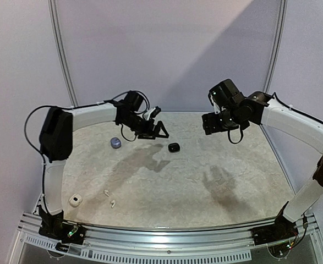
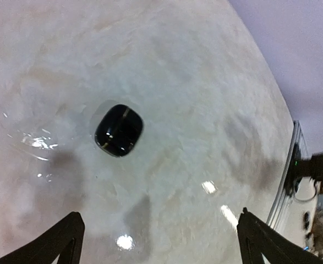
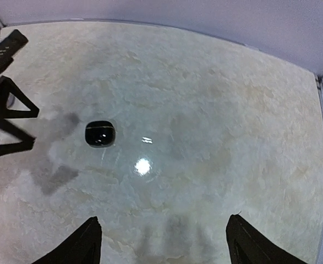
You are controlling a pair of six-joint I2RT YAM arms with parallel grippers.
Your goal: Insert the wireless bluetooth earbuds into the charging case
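pale marbled table [image 1: 233, 165]: black case [image 1: 174, 147] at centre, white earbuds [image 1: 106, 193] lower left. left claw [image 2: 160, 217] spread apart; right claw [image 3: 164, 219] likewise apart.

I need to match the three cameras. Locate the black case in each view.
Top external: black case near the picture's centre.
Left wrist: left of centre.
Right wrist: left of centre.
Shared landmark: left gripper, left of the case in the top and right wrist views.

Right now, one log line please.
left end effector open, empty | right end effector open, empty | black case on table | white earbuds loose
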